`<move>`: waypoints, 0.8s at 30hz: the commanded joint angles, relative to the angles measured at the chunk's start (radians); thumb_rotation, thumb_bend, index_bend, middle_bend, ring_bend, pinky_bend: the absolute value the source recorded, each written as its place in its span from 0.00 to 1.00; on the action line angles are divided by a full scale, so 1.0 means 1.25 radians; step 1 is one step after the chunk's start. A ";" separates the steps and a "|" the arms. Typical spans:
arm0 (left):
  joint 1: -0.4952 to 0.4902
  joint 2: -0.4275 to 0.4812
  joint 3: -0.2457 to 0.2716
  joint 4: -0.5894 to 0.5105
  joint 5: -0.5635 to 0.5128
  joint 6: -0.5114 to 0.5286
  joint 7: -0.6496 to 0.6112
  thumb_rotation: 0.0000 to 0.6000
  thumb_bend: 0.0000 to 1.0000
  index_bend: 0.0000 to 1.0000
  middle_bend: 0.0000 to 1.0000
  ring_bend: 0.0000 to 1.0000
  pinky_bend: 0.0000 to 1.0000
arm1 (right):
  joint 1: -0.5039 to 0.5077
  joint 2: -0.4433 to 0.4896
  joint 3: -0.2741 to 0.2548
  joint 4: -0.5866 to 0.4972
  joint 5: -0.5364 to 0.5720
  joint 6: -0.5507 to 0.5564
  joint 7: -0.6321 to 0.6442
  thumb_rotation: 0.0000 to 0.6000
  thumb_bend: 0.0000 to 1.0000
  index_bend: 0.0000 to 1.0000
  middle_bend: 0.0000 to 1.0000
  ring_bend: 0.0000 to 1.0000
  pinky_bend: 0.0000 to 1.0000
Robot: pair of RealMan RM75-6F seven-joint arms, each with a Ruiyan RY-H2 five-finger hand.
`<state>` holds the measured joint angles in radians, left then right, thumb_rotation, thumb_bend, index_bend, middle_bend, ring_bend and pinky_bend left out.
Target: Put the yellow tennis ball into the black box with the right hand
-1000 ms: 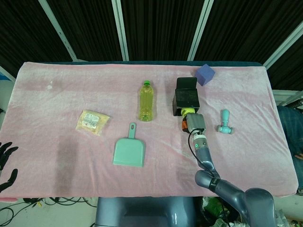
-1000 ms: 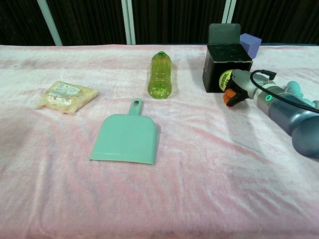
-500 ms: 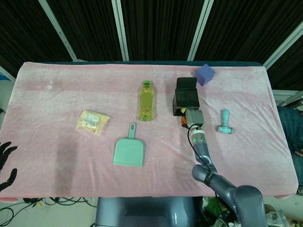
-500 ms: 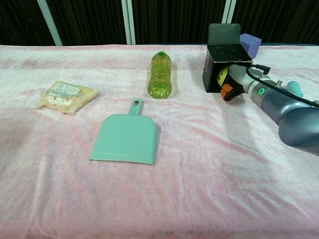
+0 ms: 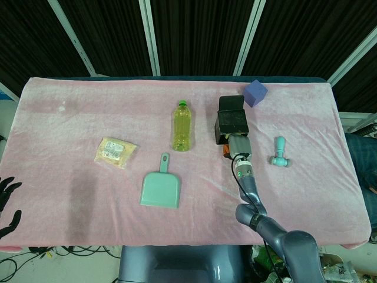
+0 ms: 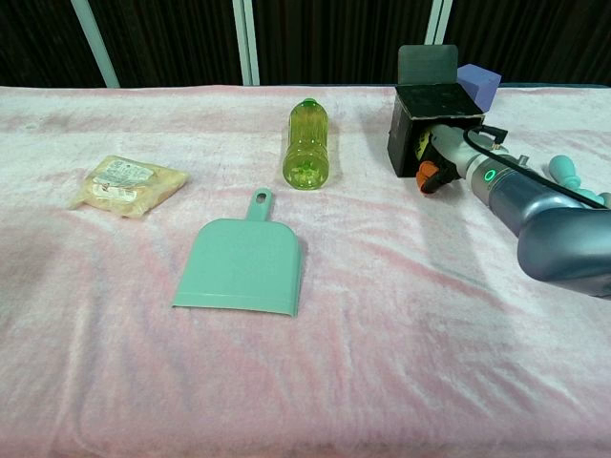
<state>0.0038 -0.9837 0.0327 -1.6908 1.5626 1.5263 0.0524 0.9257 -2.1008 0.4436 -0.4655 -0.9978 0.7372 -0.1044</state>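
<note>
The black box (image 5: pixel 233 122) lies on its side at the back right, its lid flap up and its opening facing me. My right hand (image 5: pixel 237 145) reaches into that opening. In the chest view the right hand (image 6: pixel 445 158) holds the yellow tennis ball (image 6: pixel 421 145) just inside the box (image 6: pixel 434 101); only a sliver of yellow shows. An orange fingertip (image 6: pixel 428 174) stays outside, low at the opening. The head view hides the ball behind the hand. My left hand (image 5: pixel 7 203) hangs off the table's left edge, dark fingers apart, holding nothing.
A green bottle (image 5: pixel 182 125) lies left of the box. A teal dustpan (image 5: pixel 160 190) sits at centre front and a snack packet (image 5: pixel 115 151) to its left. A purple block (image 5: pixel 255 92) stands behind the box, and a teal tool (image 5: pixel 279 152) lies right of my forearm.
My right hand has moved forward with the ball, from just in front of the box into its opening. The ball now shows far less. The left hand has not moved.
</note>
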 commanded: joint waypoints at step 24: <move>0.002 -0.002 -0.001 0.002 0.000 0.003 0.001 1.00 0.44 0.16 0.10 0.03 0.02 | -0.055 0.056 -0.014 -0.151 -0.008 0.058 -0.025 1.00 0.78 1.00 1.00 1.00 1.00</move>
<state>0.0060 -0.9859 0.0310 -1.6884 1.5620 1.5306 0.0533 0.8818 -2.0562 0.4366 -0.6038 -1.0077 0.7889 -0.1145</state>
